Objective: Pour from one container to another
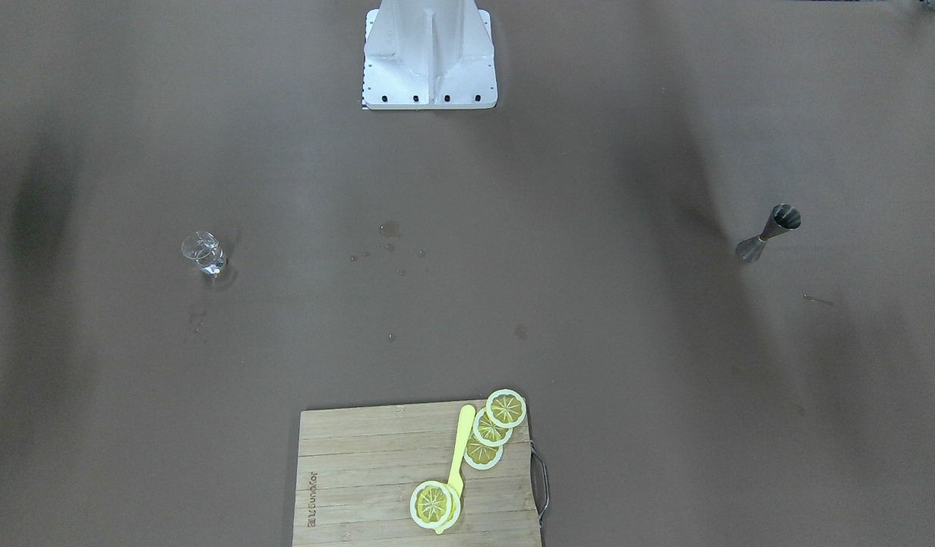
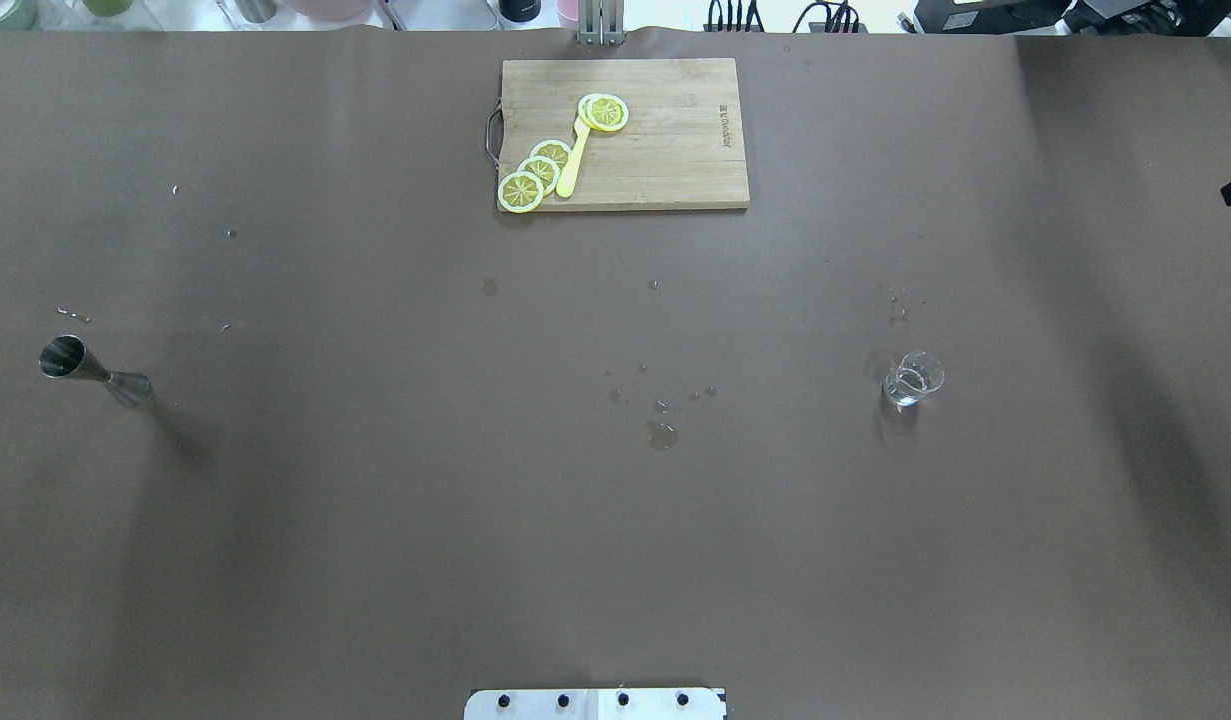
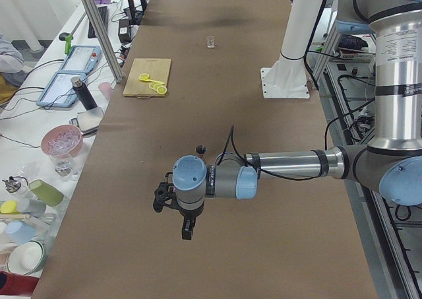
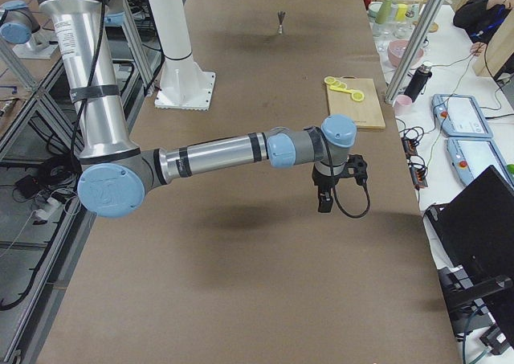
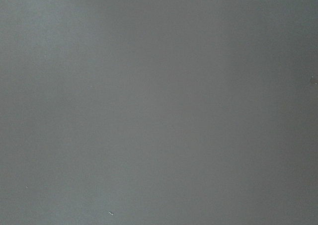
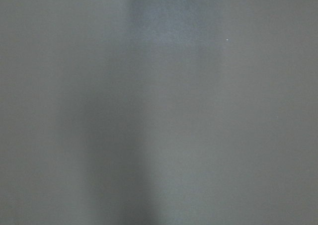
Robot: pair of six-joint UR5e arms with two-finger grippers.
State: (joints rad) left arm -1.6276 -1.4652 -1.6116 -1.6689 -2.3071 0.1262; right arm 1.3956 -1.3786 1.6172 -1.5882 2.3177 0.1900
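the metal jigger [image 2: 93,370] stands upright on the brown table [image 2: 375,520], far on the robot's left side. the small clear glass [image 2: 912,380] stands upright far on the right side, and a little clear liquid shows at its bottom. the 2 containers are well apart, and nothing touches either of them. between them, near the middle of the table, lie some water drops [image 2: 661,435].

the left gripper [image 3: 188,228] shows only in the side view from the table's left end. it hangs above the table with the fingers pointing down, apart from the jigger, and holds nothing that i can see. if the fingers are wide or narrow, i cannot tell from there. the right gripper [image 4: 324,201] shows in the side view from the other end, also pointing down over bare table, and its fingers i cannot judge either. both wrist cameras show only blurred table surface.

at the far edge lies a wooden cutting board [image 2: 675,160] with lemon slices [image 2: 521,192], 3 of them overlapping in a row, and a yellow plastic tool [image 2: 572,165] beside them.
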